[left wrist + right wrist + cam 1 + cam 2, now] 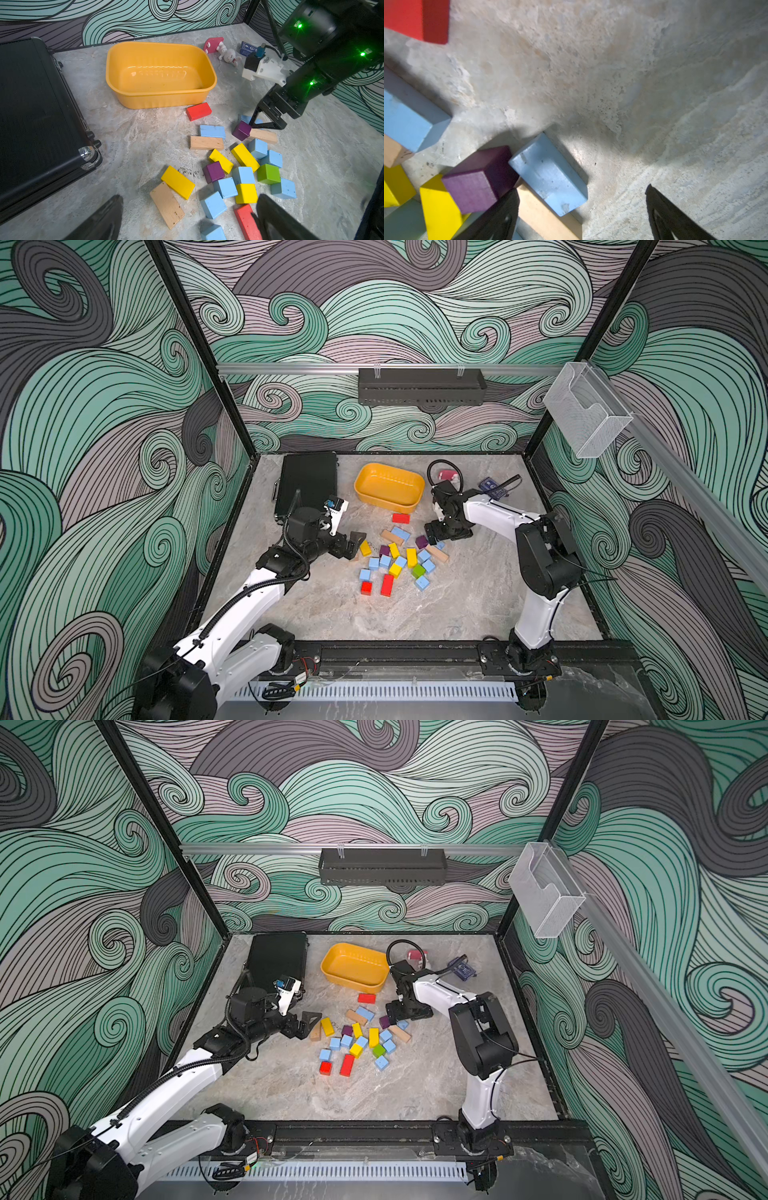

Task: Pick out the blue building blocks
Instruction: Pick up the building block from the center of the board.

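Several light blue building blocks lie mixed with other coloured blocks mid-table: a blue brick (400, 533) at the far side, cubes (374, 563) nearer. My left gripper (355, 545) hovers open at the pile's left edge; in the left wrist view its fingers (112, 209) straddle a tan plank (167, 204) and blue cubes (213, 205), holding nothing. My right gripper (434, 533) is low and open at the pile's far right. In the right wrist view a blue brick (548, 174) lies just ahead of the right gripper (581, 189), next to a purple cube (477, 180).
An empty yellow tub (386, 502) stands behind the pile. A black case (309, 483) lies at the back left. A red-and-white toy (449, 475) and a navy packet (492, 486) sit at the back right. Red, yellow, green, purple and tan blocks surround the blue ones.
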Controlling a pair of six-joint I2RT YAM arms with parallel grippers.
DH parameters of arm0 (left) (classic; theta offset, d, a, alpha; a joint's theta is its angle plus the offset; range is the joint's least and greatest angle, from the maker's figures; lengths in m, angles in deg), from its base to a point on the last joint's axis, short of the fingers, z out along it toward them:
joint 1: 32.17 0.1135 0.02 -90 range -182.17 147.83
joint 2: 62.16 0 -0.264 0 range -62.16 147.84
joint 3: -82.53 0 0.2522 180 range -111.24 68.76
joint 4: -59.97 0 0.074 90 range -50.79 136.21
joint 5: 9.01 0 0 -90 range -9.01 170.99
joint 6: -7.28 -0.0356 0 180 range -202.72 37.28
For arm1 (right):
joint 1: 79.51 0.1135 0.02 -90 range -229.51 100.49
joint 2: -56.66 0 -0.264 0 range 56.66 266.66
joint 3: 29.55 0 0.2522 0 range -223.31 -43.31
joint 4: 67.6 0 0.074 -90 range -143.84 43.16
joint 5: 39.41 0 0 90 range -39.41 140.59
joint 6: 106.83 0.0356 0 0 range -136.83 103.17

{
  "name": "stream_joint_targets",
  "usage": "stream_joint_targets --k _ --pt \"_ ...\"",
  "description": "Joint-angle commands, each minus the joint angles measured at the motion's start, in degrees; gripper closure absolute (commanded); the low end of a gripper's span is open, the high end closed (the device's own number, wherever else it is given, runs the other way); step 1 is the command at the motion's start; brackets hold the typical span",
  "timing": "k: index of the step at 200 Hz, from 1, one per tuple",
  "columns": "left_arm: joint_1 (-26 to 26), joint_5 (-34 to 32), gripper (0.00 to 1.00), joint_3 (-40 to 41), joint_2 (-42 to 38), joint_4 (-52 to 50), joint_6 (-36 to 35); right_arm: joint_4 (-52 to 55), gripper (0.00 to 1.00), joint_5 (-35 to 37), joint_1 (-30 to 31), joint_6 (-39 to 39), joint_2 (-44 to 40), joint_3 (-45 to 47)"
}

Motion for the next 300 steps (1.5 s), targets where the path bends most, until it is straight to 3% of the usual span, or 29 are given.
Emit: stream_joint_targets --k 1,120,154,188,253,300 --pt "-0.37 -0.80 0.01 0.23 0.27 0.41 -0.90 0.35 0.05 2.07 0.23 0.80 1.47 -1.29" --pt "-0.42 -1.97 0.01 0.10 0.29 -0.07 -1.34 1.08 0.17 6.85 0.23 1.25 0.80 0.14" --pt "-0.46 -1.83 0.01 -0.02 0.17 -0.06 -1.25 1.08 0.24 3.46 0.30 -0.46 0.63 0.70" --pt "-0.46 -1.82 0.01 -0.07 0.02 -0.01 -1.27 0.35 0.21 0.31 0.69 -2.81 -1.09 2.01" --pt "-0.48 -1.95 0.01 -0.05 -0.39 -0.17 -1.25 0.04 0.21 1.28 1.77 -2.18 0.53 1.45" --pt "-0.46 -2.01 0.01 -0.05 -0.32 -0.25 -1.32 0.10 0.31 1.60 2.18 -2.70 2.09 0.11"
